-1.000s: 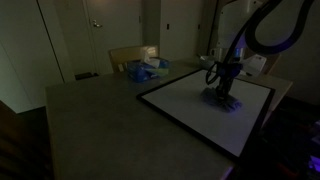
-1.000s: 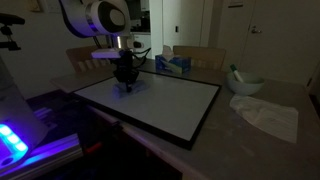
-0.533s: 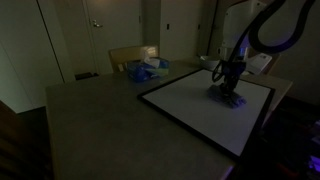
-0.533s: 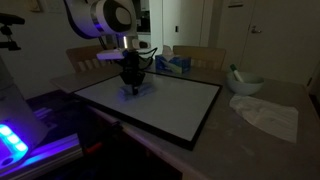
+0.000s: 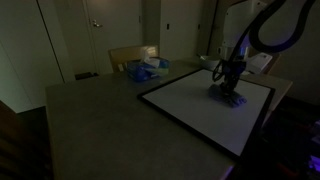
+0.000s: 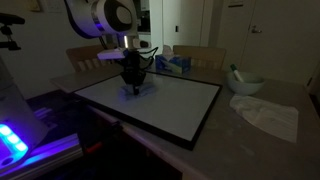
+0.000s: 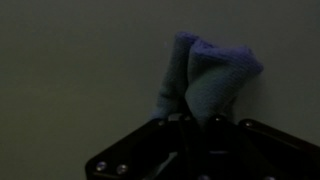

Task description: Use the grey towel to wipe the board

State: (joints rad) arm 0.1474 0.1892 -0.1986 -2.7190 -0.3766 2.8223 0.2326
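The board (image 5: 190, 105) (image 6: 160, 105) lies flat on the table, white with a thin black frame, in both exterior views. The grey towel (image 5: 230, 97) (image 6: 137, 89) (image 7: 205, 75) is a small bluish cloth pressed on the board near its far edge. My gripper (image 5: 228, 88) (image 6: 134, 84) (image 7: 190, 120) points straight down, shut on the grey towel. In the wrist view the towel sticks out past the dark jaws as a bunched fold against the pale board surface (image 7: 70, 60).
The room is dim. A bluish tissue box with a pale top (image 5: 143, 68) (image 6: 173, 62) sits beyond the board. A white crumpled cloth (image 6: 268, 115) and a bowl (image 6: 245, 82) lie on the table beside the board. Chairs (image 5: 125, 55) stand behind the table.
The gripper has slid the towel a short way across the board, away from its earlier spot. In the last half second both have moved a little.
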